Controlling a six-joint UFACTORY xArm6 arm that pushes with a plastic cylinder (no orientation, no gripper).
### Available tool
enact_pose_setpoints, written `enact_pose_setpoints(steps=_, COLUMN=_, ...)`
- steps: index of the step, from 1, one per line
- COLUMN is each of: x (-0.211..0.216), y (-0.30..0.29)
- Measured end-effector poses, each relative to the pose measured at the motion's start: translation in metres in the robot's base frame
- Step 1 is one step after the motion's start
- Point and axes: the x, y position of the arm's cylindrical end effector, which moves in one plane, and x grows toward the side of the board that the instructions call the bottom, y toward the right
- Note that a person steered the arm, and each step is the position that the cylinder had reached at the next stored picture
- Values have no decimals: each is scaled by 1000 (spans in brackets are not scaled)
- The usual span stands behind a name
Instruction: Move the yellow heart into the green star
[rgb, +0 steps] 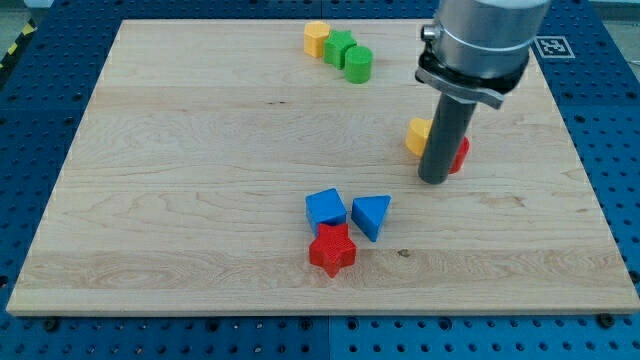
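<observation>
On the wooden desk (200, 180), my tip (433, 181) rests on the surface at about three o'clock from the board's middle. It is a plain dark rod under a grey cylindrical mount (480, 45); this tool has nothing that opens or closes, and it holds nothing.

A yellow block (417, 135), its shape partly hidden, sits just beside the rod at ten o'clock from my tip. A red block (461, 153) peeks out at two o'clock from my tip, touching or nearly touching the rod; I cannot tell which.

Towards twelve o'clock on the desk lies a row of three: a yellow hexagonal block (316, 38) touching the green star (339, 47), with a green cylinder (358, 63) against the star at four o'clock.

Near six o'clock on the desk sit a blue cube (325, 208), a blue triangle (371, 214) and a red star (332, 250), close together.

No brand or readable writing shows; only a black-and-white square marker (553, 46) lies off the desk at its two o'clock corner.
</observation>
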Motion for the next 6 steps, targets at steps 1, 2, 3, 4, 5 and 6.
enact_pose_setpoints(steps=1, x=-26, y=-6)
enact_pose_setpoints(steps=2, x=-49, y=-10)
enact_pose_setpoints(steps=3, x=-63, y=-9)
enact_pose_setpoints(steps=4, x=-63, y=6)
enact_pose_setpoints(steps=5, x=-66, y=17)
enact_pose_setpoints(steps=6, x=-83, y=8)
